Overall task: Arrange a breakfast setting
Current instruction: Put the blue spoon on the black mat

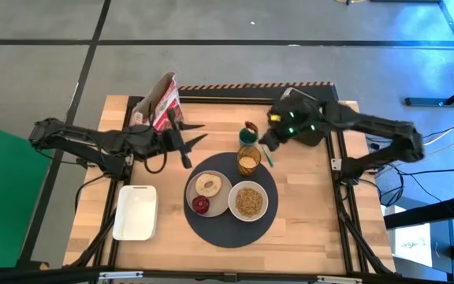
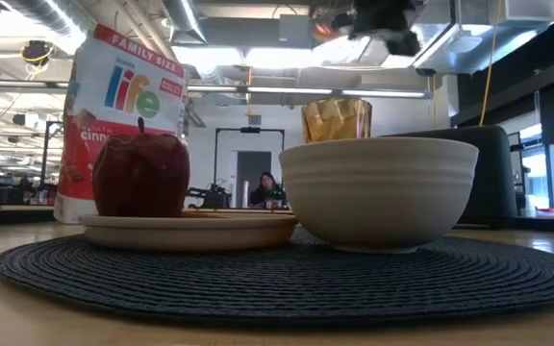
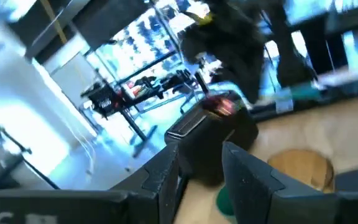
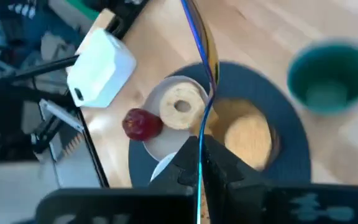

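A dark round mat (image 1: 231,229) bears a beige plate (image 1: 219,207) with a toasted round (image 1: 208,185) and a red fruit (image 1: 201,205). It also bears a white bowl (image 1: 248,201) of cereal and an amber glass (image 1: 248,160). A small green cup (image 4: 331,78) stands on the wood beyond the mat's far edge. My right gripper (image 4: 201,142) hangs above the glass's far right side, shut on a thin green-blue strip (image 1: 269,155). My left gripper (image 3: 201,180) is open and empty, level, just right of the cereal box (image 1: 158,102). My right gripper pinches the thin green-blue strip (image 4: 199,118) between its two shut fingers, slanting down from the table's far right. The strip shows edge-on, runs on ahead of the fingertips and is clear of the table. Which part of it is held, I cannot tell.
A white rectangular tray (image 1: 136,211) lies at the near left of the mat. A black toaster (image 3: 210,137) stands at the far right under my right arm. The cereal box stands upright at the far left. Bare wood lies on the table's near side and right of the mat.
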Available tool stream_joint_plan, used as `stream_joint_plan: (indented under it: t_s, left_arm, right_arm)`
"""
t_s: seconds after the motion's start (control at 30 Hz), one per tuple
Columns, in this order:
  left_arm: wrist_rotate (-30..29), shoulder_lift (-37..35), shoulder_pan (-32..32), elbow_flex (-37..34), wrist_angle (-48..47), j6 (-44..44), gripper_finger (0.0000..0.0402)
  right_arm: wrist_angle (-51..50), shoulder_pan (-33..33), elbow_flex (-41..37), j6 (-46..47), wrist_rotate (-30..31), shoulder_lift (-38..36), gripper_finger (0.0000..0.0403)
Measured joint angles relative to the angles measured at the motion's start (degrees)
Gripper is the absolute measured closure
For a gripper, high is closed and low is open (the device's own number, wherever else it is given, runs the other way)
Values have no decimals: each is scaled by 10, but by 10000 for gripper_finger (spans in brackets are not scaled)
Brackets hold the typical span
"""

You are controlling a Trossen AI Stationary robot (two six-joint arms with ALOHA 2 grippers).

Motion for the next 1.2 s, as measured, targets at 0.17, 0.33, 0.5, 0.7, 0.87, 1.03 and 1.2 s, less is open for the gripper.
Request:
stream_joint_plan:
  t_s: [0.17,0.33,0.5,0.7,0.87,1.03,1.2]
  left_arm:
    - [0,-22,-2,0,-32,-95,285]
    - [0,-26,-10,0,-75,-137,285]
    - [1,-19,-13,0,-79,-148,285]
    - [1,-9,-12,-1,-91,-171,285]
    - [2,4,-12,-1,-108,-205,285]
    - [3,16,-12,-1,-112,-206,285]
    - [5,28,-12,-1,-113,-204,285]
  right_arm:
    - [187,47,-241,146,49,-137,403]
    - [283,140,-404,275,146,-236,403]
    - [289,226,-461,342,240,-275,403]
    - [301,281,-541,441,285,-259,403]
    - [461,292,-635,507,281,-230,403]
    - [531,291,-653,513,289,-185,403]
    - [585,291,-654,524,277,-114,403]
